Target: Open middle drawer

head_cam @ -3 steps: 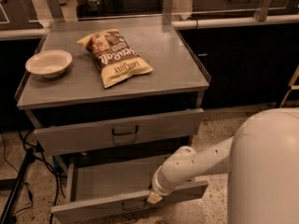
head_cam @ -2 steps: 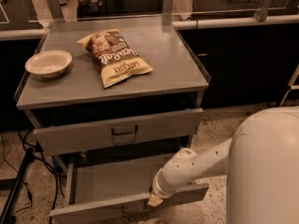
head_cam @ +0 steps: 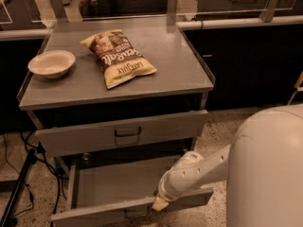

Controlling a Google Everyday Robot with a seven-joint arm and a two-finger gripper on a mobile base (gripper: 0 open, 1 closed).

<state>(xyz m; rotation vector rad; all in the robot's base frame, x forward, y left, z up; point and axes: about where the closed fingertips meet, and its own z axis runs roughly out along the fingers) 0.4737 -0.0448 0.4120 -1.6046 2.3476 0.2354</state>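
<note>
The middle drawer [head_cam: 113, 188] stood well out, under the counter [head_cam: 180, 56]. The gripper [head_cam: 159, 203] sat at its front edge, hold impossible to tell. A straight, level pull should avoid jamming.

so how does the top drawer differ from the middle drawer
The middle drawer is pulled out, its tray showing; the top drawer shows only its front. The gripper is at the middle drawer's front edge; nothing touches the top drawer. Both are grey with dark centre handles.
</note>
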